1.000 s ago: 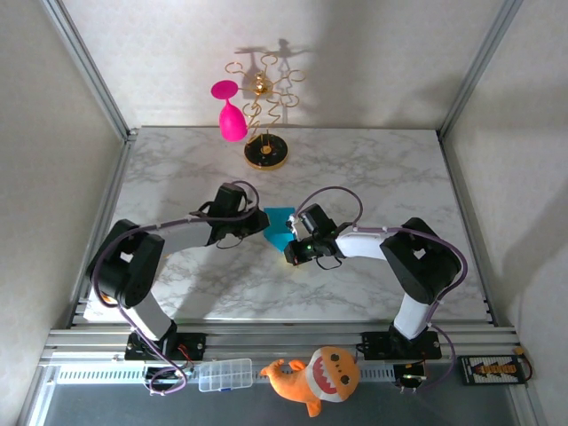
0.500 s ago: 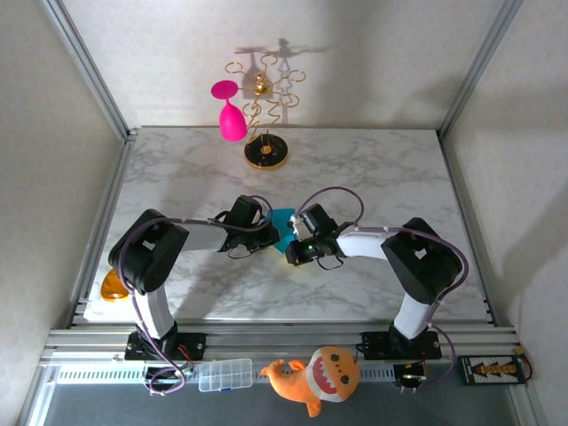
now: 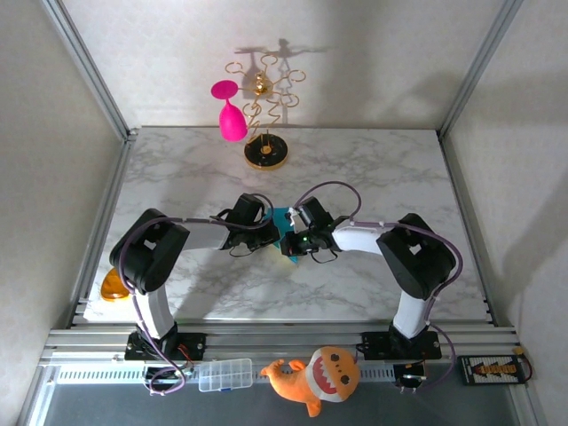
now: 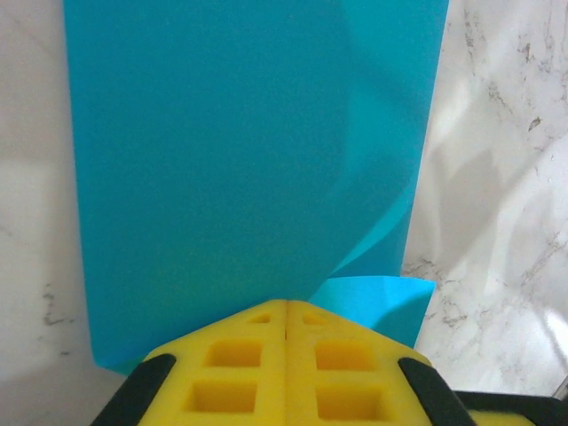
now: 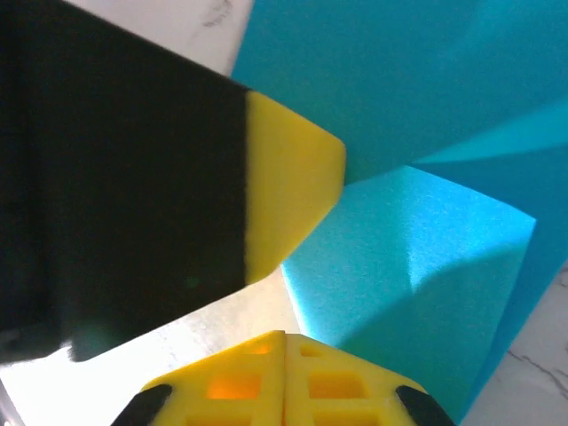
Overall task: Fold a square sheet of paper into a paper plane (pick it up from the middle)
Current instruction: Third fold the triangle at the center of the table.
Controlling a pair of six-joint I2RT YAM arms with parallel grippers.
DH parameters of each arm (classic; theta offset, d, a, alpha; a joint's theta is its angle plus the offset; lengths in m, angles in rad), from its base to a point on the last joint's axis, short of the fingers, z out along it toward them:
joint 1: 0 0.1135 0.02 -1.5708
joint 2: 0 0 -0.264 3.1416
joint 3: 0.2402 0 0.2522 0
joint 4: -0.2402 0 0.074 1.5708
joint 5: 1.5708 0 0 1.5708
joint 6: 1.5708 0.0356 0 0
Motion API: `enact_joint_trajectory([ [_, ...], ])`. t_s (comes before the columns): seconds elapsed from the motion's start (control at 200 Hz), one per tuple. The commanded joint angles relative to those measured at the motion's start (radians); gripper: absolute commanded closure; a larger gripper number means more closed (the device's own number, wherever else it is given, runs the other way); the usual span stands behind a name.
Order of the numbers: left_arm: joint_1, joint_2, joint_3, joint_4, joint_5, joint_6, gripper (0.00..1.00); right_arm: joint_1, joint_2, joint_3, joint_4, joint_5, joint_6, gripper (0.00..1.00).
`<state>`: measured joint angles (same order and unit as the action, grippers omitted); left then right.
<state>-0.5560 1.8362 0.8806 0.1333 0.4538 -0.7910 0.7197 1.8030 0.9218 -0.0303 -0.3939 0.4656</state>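
Right gripper [image 5: 284,337] nudged leftward since half a second ago, pads pressed together at a raised flap of the square sheet of paper [image 4: 248,160], left gripper [image 4: 286,306] likewise closed, tip over the sheet's near edge, paper mid-desk [image 3: 373,169] between both, clear box [image 3: 219,374] on the front rail, contents unclear.

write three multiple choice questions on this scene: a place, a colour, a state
1. Where is the turquoise-blue square sheet of paper? A) far-left corner B) between the left hand and right hand C) at the near edge
2. What colour is the goblet hanging on the gold wire stand? A) pink B) green C) white
3. How do the left hand's fingers stand? A) spread wide B) shut together C) one bent aside
Answers: 1 B, the top view shows both hands flanking it; 2 A, it is bright pink; 3 B, the left wrist view shows them meeting with no gap.
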Motion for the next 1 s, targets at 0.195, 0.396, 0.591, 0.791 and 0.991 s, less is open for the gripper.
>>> enact_joint_trajectory([
  [0.195, -0.015, 0.056, 0.015, -0.139, -0.118, -0.032, 0.97, -0.008, -0.021, -0.072, -0.043, -0.007, 0.009, 0.93],
  [0.396, -0.016, 0.063, 0.014, -0.161, -0.150, -0.034, 0.98, -0.008, -0.102, -0.196, -0.062, -0.025, 0.014, 0.93],
  [0.591, -0.018, 0.061, 0.016, -0.149, -0.126, -0.033, 0.98, -0.008, -0.185, -0.274, -0.064, -0.002, 0.036, 0.93],
  [0.791, -0.035, 0.038, 0.033, -0.134, -0.101, -0.079, 0.94, -0.009, -0.354, -0.224, 0.015, 0.147, 0.103, 0.91],
  [0.991, -0.073, 0.011, -0.022, 0.024, -0.090, -0.283, 0.91, -0.008, -0.285, -0.138, 0.015, 0.245, 0.202, 0.93],
])
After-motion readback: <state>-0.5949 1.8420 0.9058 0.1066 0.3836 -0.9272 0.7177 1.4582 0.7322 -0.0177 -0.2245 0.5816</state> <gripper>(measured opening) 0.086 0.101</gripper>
